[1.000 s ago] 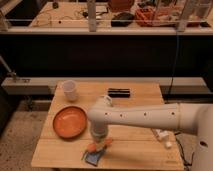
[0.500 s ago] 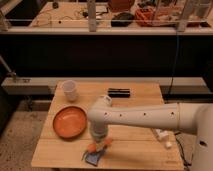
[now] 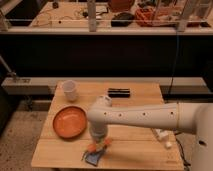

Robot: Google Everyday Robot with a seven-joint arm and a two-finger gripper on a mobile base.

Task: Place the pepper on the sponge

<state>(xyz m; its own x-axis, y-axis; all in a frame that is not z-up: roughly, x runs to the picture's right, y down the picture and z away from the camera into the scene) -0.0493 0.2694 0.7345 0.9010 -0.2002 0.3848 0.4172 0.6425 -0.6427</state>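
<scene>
**Pepper at the sponge's top edge, lower middle of the frame**

My gripper (image 3: pixel 98 143) points straight down in the lower middle of the frame, at the end of my white arm, which comes in from the right. The small orange elongated pepper (image 3: pixel 92 147) shows as orange on either side of my tip. It sits right at the upper edge of the small flat dark blue sponge pad (image 3: pixel 93 159). My jaws are partly open, but I cannot tell whether they hold the pepper. Nor can I tell whether it rests on the pad or hangs just over it.

I judge the pepper to be light, smooth and a little slippery, so it may roll if it lands on its rounded side. The best hold is across its middle, jaws square to its length, so neither end swings. The sponge should be soft and light. It will give under the pepper, and a hard push could slide it across the pale wooden table (image 3: pixel 135 150).

The large round orange plate (image 3: pixel 70 121) lies up and to the left, near the sponge but apart from it. The white plastic cup (image 3: pixel 70 90) and the black rectangular bar (image 3: pixel 119 92) stand well back, higher in the frame. A small white object (image 3: pixel 163 136) lies off to the right. None of these seems to block the sponge.
</scene>
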